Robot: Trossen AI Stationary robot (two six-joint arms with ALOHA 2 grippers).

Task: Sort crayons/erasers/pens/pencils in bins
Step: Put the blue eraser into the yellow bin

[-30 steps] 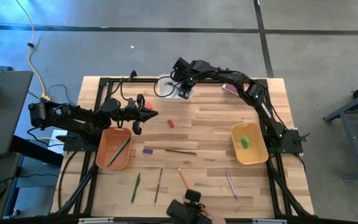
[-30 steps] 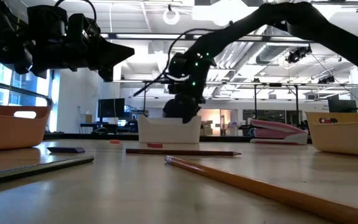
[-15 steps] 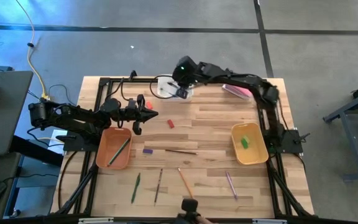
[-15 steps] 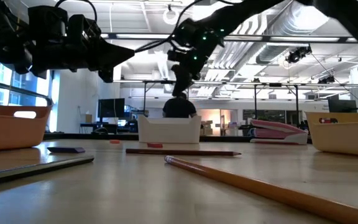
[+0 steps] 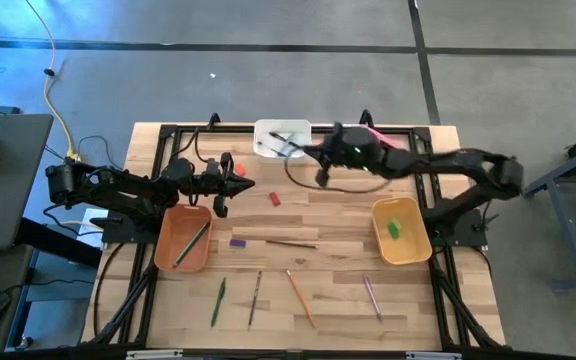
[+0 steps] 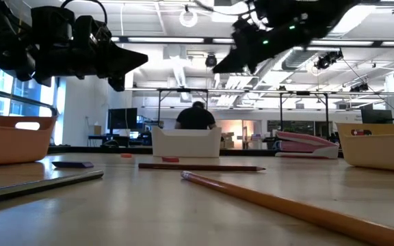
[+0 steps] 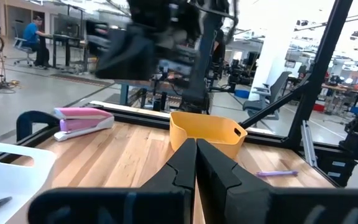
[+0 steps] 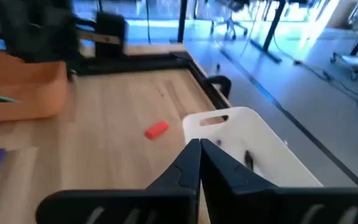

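The white bin (image 5: 282, 138) stands at the far edge with a black pen (image 8: 248, 158) lying in it. My right gripper (image 5: 305, 151) hovers shut and bare just right of that bin, high above the table, also seen in the low view (image 6: 219, 67). My left gripper (image 5: 249, 183) hangs shut and bare over the table beyond the orange bin (image 5: 183, 238), which holds a green pencil (image 5: 193, 240). The yellow bin (image 5: 400, 230) holds a green crayon (image 5: 395, 229). A red crayon (image 5: 275, 199), a purple crayon (image 5: 237, 242) and a brown pencil (image 5: 290, 243) lie mid-table.
Near the front edge lie a green pencil (image 5: 218, 302), a brown pencil (image 5: 255, 297), an orange pencil (image 5: 298, 295) and a pinkish-purple stick (image 5: 371, 297). A pink stapler (image 7: 82, 118) sits at the far right, partly under the right arm. Mostly bare wood lies between the bins.
My right gripper has risen out of the white bin and drawn back toward the table's right edge, tipping from pointing down to nearly level. The bin it covered now shows the black pen lying inside. My left arm has kept still.
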